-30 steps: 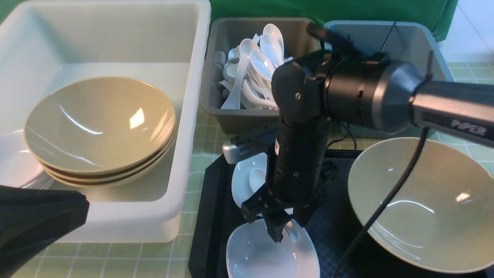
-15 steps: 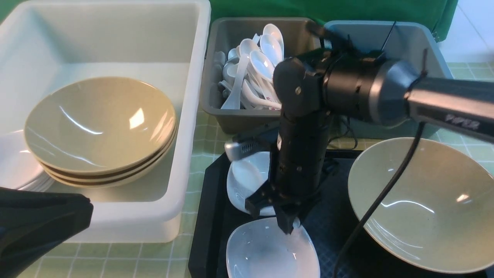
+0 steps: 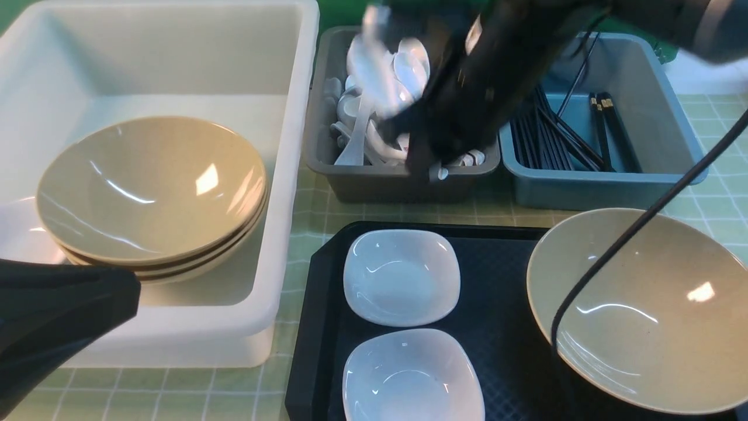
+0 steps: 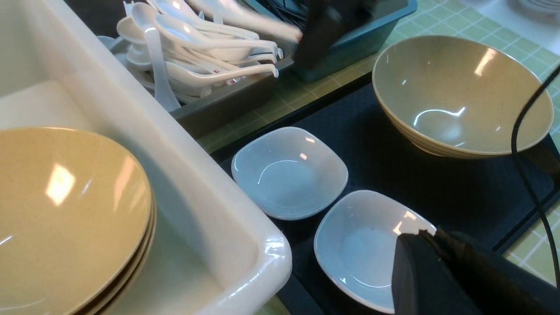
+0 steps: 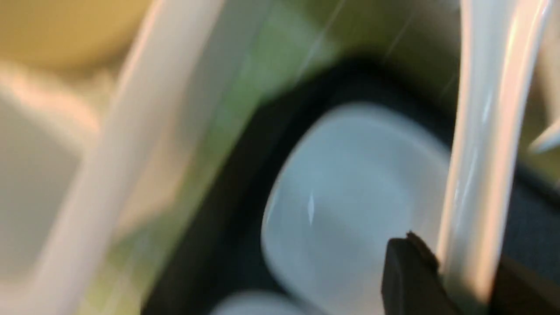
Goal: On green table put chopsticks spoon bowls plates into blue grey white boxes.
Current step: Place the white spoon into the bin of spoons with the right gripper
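Green checks cover the counter [image 3: 146, 392], and a green cloth [image 3: 345, 13] closes off its far side. Near left, the left jaws [image 4: 431, 236] are pressed together. Near centre, a black tray [image 3: 497, 327] carries two white bowls [image 3: 412, 377], one nearer than the other, and a large cream bowl [image 3: 643, 310] at its right. Left of the tray, the white box [image 3: 277, 234] has stacked cream bowls [image 3: 152, 187] and, at its left, white plates [image 3: 23, 234]. Farther off, the right jaws [image 5: 450, 271] grip a white spoon [image 5: 490, 131] by its handle, blurred above the grey box [image 3: 397, 187] of spoons [image 3: 353, 140]. Right of that, the blue box [image 3: 608, 190] contains black chopsticks [image 3: 613, 134].
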